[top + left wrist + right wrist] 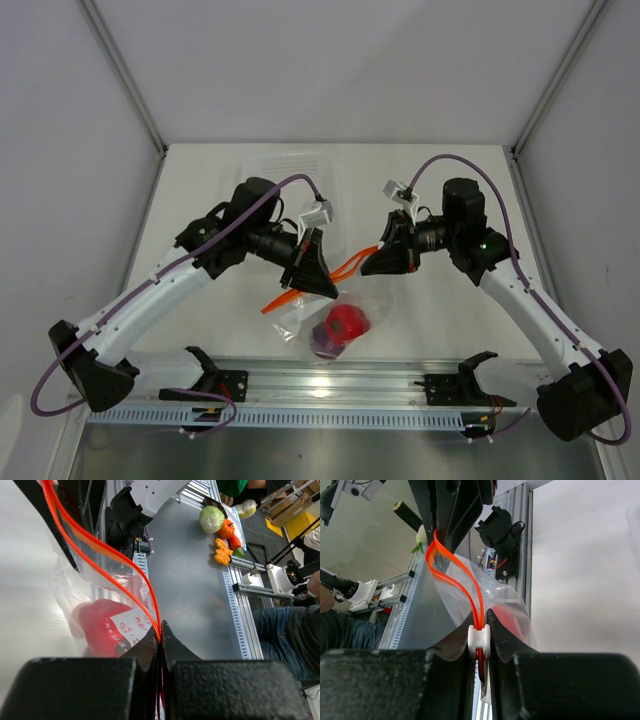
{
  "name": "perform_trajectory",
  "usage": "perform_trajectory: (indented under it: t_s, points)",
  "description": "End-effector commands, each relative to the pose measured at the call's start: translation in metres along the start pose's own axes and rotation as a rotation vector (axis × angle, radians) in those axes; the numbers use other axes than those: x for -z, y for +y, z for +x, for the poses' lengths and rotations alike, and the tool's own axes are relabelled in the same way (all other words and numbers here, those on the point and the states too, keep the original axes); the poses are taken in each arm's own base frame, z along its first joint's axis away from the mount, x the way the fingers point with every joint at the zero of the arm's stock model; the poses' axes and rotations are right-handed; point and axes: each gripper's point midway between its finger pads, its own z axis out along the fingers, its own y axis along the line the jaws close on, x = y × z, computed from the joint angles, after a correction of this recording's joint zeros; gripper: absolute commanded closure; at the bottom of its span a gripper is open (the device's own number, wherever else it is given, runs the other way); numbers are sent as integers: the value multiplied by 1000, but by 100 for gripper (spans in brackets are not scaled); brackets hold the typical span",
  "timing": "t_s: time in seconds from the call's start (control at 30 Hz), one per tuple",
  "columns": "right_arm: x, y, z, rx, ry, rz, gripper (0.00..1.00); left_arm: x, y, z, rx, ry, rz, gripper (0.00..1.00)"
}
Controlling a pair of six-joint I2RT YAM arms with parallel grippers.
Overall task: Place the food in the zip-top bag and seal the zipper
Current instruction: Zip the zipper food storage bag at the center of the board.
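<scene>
The left arm (pixel 165 285) slants up from its base at the near-left corner, bends by the pale plastic tray (pixel 288 165) at the back, and angles down toward the middle. The left end effector (pixel 160 632) has its fingers pressed together, clamped partway along the zipper (pixel 349 266).

The zip-top bag (pixel 368 315) hangs from that orange-red strip, with its body low over the surface (pixel 450 330); whether the bottom rests there is hard to tell. The strip's two tracks bow apart between the end effectors, so the mouth is unsealed there. Inside the bag lie the red piece (pixel 348 321) and, just beside it toward the near edge, the purple piece (pixel 322 340). A white label (pixel 132 625) on the bag carries red print too small to read.

The right arm (pixel 530 300) mirrors the left, folding from the near-right corner in toward the centre. The right end effector (pixel 481 630) is closed on the zipper at a small white slider (pixel 479 642).
</scene>
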Motion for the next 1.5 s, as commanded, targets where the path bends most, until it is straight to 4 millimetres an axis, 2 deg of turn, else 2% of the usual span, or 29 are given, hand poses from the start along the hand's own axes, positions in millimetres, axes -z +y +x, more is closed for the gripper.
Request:
perform_trajectory:
  t_s: [0.0, 0.07, 0.17, 0.27, 0.37, 0.47, 0.57, 0.6, 0.77, 0.87, 0.9, 1.07, 1.1, 1.13, 1.2, 1.23, 1.27, 1.3, 1.37, 1.47]
  points:
    - [3, 8, -2, 48, -18, 10, 85, 4, -2, -6, -33, -39, 21, 99]
    - [5, 9, -1, 49, -25, 19, 85, 3, 1, -6, -29, -41, 20, 99]
    - [8, 8, 2, 40, -32, 36, 77, 4, 2, -6, -27, -43, 21, 99]
    - [10, 7, 0, 42, -47, 52, 75, 5, 1, -6, -28, -48, 23, 100]
    - [12, 6, 0, 40, -58, 68, 61, 7, 0, -8, -34, -54, 23, 99]
    - [15, 5, 1, 41, -63, 76, 60, 8, -3, -9, -40, -61, 27, 99]
    - [15, 6, -2, 49, -73, 72, 65, 9, -3, -9, -42, -64, 23, 99]
    - [16, 6, -4, 52, -80, 72, 72, 10, -3, -10, -42, -64, 25, 99]
    - [17, 4, -4, 36, -87, 83, 74, 12, -2, -9, -38, -70, 17, 99]
    - [18, 5, -5, 37, -90, 80, 87, 13, -2, -11, -41, -73, 15, 99]
    - [18, 5, -5, 36, -91, 82, 100, 13, 0, -11, -38, -74, 9, 99]
    - [19, 5, -12, 38, -119, 113, 100, 12, 15, -6, -14, -60, -51, 98]
    - [19, 2, -13, 31, -127, 133, 100, 11, 24, -3, 7, -52, -82, 91]
    - [20, 0, -13, 23, -132, 148, 100, 10, 32, -1, 25, -47, -114, 76]
    - [21, -7, -15, 25, -151, 194, 100, 8, 57, 5, 71, -27, -213, 69]
    - [20, -9, -9, -4, -146, 207, 100, 10, 69, 8, 92, -21, -274, 58]
    - [20, -12, -8, -9, -150, 220, 100, 10, 78, 9, 112, -19, -310, 52]
    - [19, -14, -2, -23, -149, 229, 100, 9, 88, 13, 134, -11, -341, 39]
    - [18, -20, 5, -40, -147, 251, 100, 9, 104, 16, 152, -9, -401, 34]
    - [17, -28, 16, -70, -147, 287, 100, 9, 115, 17, 164, -24, -442, 25]
